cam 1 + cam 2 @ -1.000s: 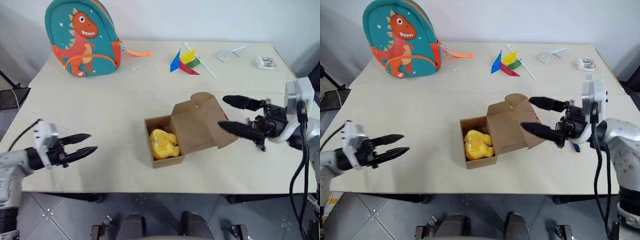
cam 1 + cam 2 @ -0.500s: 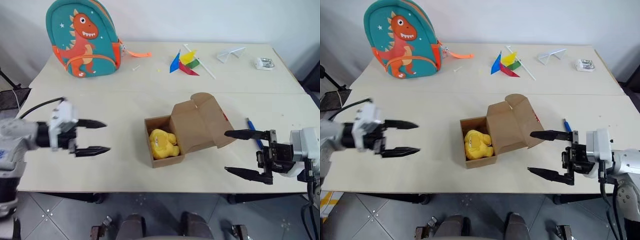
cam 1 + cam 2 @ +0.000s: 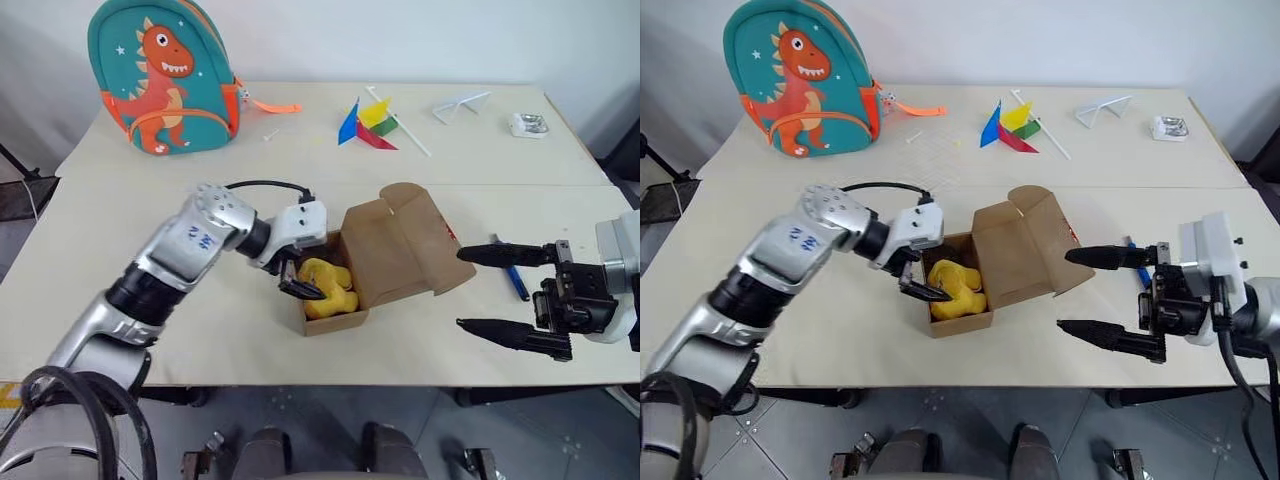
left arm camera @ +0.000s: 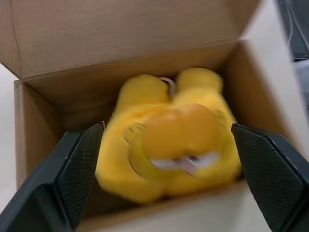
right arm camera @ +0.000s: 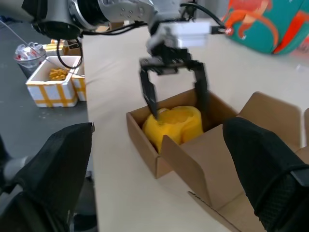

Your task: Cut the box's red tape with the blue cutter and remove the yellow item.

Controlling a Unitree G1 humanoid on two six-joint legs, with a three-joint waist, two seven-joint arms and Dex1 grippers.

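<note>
Left wrist view: left gripper (image 4: 166,159) jaws spread wide, straddling yellow plush toy (image 4: 169,140) inside open cardboard box (image 3: 385,255). Right gripper (image 3: 480,290) jaws apart, empty. Blue cutter (image 3: 510,272) lies on table (image 3: 200,340). No readable writing.

Head stereo down; wrist cams on box (image 4: 145,43)

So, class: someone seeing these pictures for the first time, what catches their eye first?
Probably the yellow plush toy lying in the open cardboard box mid-table, with the left gripper reaching in, open fingers either side of it. Next, the teal dinosaur backpack standing at the table's far left corner.
</note>
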